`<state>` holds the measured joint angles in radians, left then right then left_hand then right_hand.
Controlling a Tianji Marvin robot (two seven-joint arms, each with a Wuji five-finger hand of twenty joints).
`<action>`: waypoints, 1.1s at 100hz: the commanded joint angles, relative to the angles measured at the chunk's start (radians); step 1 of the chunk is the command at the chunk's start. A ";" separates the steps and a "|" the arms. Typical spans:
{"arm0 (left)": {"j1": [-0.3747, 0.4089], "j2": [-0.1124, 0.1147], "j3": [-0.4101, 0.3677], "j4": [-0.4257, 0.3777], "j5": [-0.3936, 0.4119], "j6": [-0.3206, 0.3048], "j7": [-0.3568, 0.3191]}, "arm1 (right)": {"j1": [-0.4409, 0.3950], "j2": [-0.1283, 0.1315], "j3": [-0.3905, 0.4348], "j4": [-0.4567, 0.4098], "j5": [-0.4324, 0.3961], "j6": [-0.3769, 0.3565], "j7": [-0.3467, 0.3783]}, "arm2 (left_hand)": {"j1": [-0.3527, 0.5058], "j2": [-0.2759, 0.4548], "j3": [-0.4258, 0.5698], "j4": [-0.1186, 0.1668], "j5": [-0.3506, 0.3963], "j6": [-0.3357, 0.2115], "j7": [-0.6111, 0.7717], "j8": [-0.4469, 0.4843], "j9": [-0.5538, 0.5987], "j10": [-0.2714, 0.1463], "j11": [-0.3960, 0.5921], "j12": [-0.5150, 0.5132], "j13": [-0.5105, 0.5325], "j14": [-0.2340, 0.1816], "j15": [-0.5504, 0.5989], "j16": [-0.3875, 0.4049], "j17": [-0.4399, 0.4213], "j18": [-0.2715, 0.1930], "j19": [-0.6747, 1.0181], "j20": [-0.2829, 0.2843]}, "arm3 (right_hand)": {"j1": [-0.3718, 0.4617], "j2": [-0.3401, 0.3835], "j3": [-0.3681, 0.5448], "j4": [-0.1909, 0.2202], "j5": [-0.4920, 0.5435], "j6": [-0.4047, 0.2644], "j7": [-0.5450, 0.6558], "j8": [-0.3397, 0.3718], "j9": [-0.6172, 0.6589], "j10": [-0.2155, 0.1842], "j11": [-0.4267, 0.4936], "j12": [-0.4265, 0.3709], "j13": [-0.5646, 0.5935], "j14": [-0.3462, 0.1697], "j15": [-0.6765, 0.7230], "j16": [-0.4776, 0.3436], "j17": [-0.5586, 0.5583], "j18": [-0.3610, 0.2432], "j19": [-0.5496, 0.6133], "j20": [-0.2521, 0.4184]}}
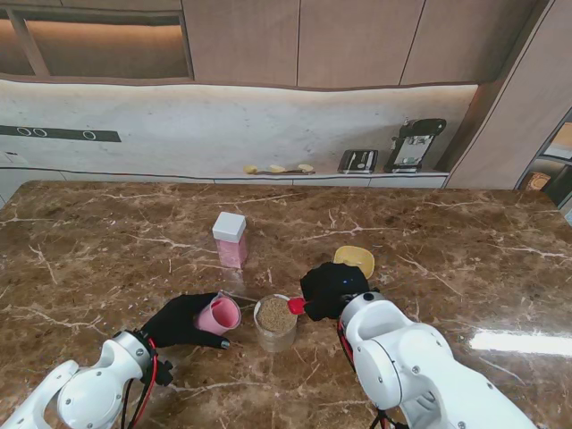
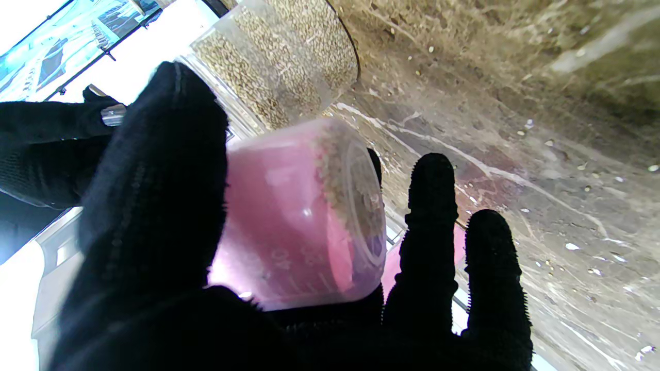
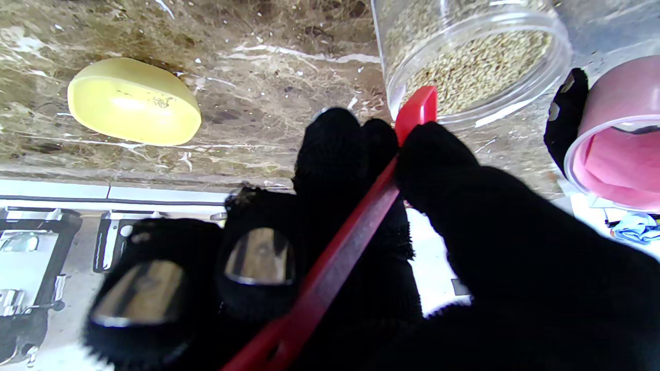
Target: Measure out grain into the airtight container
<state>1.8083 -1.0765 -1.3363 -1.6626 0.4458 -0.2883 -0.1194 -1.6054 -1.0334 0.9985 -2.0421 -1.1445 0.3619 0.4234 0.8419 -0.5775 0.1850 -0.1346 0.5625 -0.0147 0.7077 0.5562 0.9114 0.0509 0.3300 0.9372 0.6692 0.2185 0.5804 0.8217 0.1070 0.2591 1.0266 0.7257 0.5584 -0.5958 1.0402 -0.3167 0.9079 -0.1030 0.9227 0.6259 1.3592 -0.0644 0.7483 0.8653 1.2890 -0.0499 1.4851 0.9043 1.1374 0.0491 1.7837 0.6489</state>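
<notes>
A clear round container [image 1: 276, 323] full of brown grain stands on the marble table between my two hands; it shows too as the container [image 2: 278, 67] and container [image 3: 466, 56] in the wrist views. My left hand [image 1: 183, 322] is shut on a pink measuring cup [image 1: 218, 315], tilted slightly with its mouth up; a little grain lies along the cup [image 2: 304, 216] wall. My right hand [image 1: 329, 290] is shut on a red scoop [image 1: 296, 306], whose handle [image 3: 356, 226] runs between thumb and fingers, its tip at the container's rim.
A yellow bowl [image 1: 354, 260] lies farther from me, right of the container. A square jar with a white cap [image 1: 231, 239] stands farther back, left of centre. Loose grains dot the table [image 1: 465, 268]. A counter with appliances [image 1: 413, 145] runs along the back wall.
</notes>
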 commanded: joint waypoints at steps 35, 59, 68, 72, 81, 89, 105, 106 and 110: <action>0.007 -0.006 0.006 0.016 0.006 -0.015 0.021 | 0.081 0.005 -0.072 0.034 0.050 0.091 0.074 | 0.243 0.275 0.256 0.003 0.240 -0.205 0.195 -0.008 0.135 -0.044 0.086 0.025 0.035 -0.011 0.025 0.005 -0.002 0.015 0.035 -0.016 | 0.083 0.012 0.024 0.078 0.009 0.024 0.054 -0.009 0.077 0.050 0.037 0.027 0.032 -0.084 0.091 0.051 0.052 -0.090 0.147 0.035; 0.013 -0.008 0.001 0.018 0.013 -0.024 0.035 | 0.125 0.007 -0.118 0.047 0.044 0.131 0.094 | 0.241 0.274 0.258 0.003 0.242 -0.202 0.194 -0.012 0.136 -0.039 0.091 0.025 0.037 -0.011 0.024 0.004 -0.002 0.015 0.036 -0.017 | 0.070 -0.016 0.049 0.087 0.022 0.024 0.057 -0.017 0.082 0.045 0.064 0.032 0.032 -0.094 0.109 0.058 0.055 -0.107 0.168 0.045; 0.013 -0.008 0.000 0.020 0.013 -0.029 0.035 | 0.137 0.006 -0.136 0.056 0.045 0.148 0.090 | 0.239 0.276 0.259 0.002 0.241 -0.202 0.194 -0.012 0.135 -0.041 0.092 0.025 0.037 -0.011 0.024 0.004 -0.002 0.015 0.036 -0.017 | 0.065 -0.027 0.058 0.088 0.028 0.024 0.059 -0.021 0.084 0.043 0.073 0.031 0.032 -0.096 0.114 0.060 0.057 -0.112 0.173 0.048; 0.013 -0.008 0.000 0.021 0.014 -0.031 0.035 | 0.142 0.007 -0.144 0.061 0.047 0.156 0.089 | 0.238 0.275 0.259 0.002 0.241 -0.200 0.194 -0.013 0.135 -0.040 0.093 0.025 0.037 -0.012 0.024 0.004 -0.002 0.015 0.036 -0.017 | 0.061 -0.032 0.066 0.088 0.031 0.022 0.060 -0.026 0.083 0.043 0.080 0.028 0.032 -0.097 0.116 0.062 0.057 -0.116 0.176 0.050; 0.015 -0.009 -0.002 0.023 0.014 -0.035 0.040 | 0.155 0.007 -0.161 0.072 0.046 0.173 0.088 | 0.236 0.275 0.261 0.002 0.242 -0.201 0.193 -0.015 0.137 -0.040 0.096 0.026 0.038 -0.011 0.024 0.004 -0.002 0.015 0.036 -0.017 | 0.053 -0.053 0.082 0.091 0.040 0.022 0.063 -0.036 0.085 0.042 0.095 0.024 0.032 -0.100 0.123 0.065 0.059 -0.125 0.183 0.055; 0.016 -0.010 -0.002 0.025 0.015 -0.037 0.045 | 0.161 0.005 -0.173 0.078 0.042 0.186 0.082 | 0.236 0.273 0.266 0.002 0.244 -0.197 0.193 -0.017 0.138 -0.036 0.097 0.025 0.039 -0.009 0.024 0.005 -0.001 0.016 0.036 -0.017 | 0.048 -0.075 0.102 0.093 0.047 0.028 0.069 -0.049 0.087 0.044 0.108 0.014 0.032 -0.100 0.129 0.068 0.060 -0.129 0.191 0.060; 0.040 -0.009 -0.014 -0.007 0.017 -0.026 0.039 | 0.176 0.003 -0.196 0.080 0.026 0.210 0.080 | 0.232 0.273 0.270 0.000 0.244 -0.195 0.193 -0.019 0.136 -0.036 0.099 0.024 0.039 -0.009 0.024 0.005 -0.002 0.018 0.036 -0.018 | 0.043 -0.093 0.119 0.097 0.056 0.028 0.076 -0.061 0.088 0.043 0.127 0.004 0.032 -0.100 0.135 0.071 0.061 -0.132 0.197 0.065; 0.041 -0.009 -0.015 -0.008 0.017 -0.025 0.038 | 0.177 0.003 -0.198 0.080 0.025 0.213 0.080 | 0.231 0.273 0.270 0.000 0.244 -0.195 0.193 -0.020 0.137 -0.036 0.099 0.024 0.039 -0.010 0.025 0.005 -0.002 0.018 0.036 -0.018 | 0.042 -0.093 0.119 0.097 0.056 0.028 0.076 -0.061 0.088 0.043 0.127 0.004 0.032 -0.101 0.135 0.072 0.061 -0.133 0.198 0.065; 0.046 -0.009 -0.017 -0.015 0.018 -0.023 0.038 | 0.182 0.003 -0.205 0.081 0.023 0.222 0.079 | 0.231 0.272 0.271 0.000 0.244 -0.195 0.193 -0.020 0.137 -0.035 0.100 0.024 0.038 -0.009 0.024 0.005 -0.002 0.018 0.036 -0.018 | 0.042 -0.096 0.122 0.098 0.057 0.029 0.077 -0.062 0.089 0.044 0.130 0.003 0.032 -0.102 0.137 0.072 0.062 -0.134 0.199 0.067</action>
<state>1.8370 -1.0846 -1.3547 -1.6630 0.4592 -0.3173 -0.0787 -1.4252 -1.0256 0.8020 -1.9654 -1.1220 0.5661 0.4887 0.8419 -0.5775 0.1850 -0.1346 0.5625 -0.0144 0.7098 0.5533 0.9115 0.0511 0.3300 0.9398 0.6694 0.2185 0.5805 0.8217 0.1070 0.2591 1.0267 0.7224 0.5801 -0.6722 1.0856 -0.2872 0.9312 -0.0556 0.9379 0.5705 1.3623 -0.0655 0.8364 0.8761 1.2892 -0.0511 1.5138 0.9198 1.1416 0.0441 1.8124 0.6858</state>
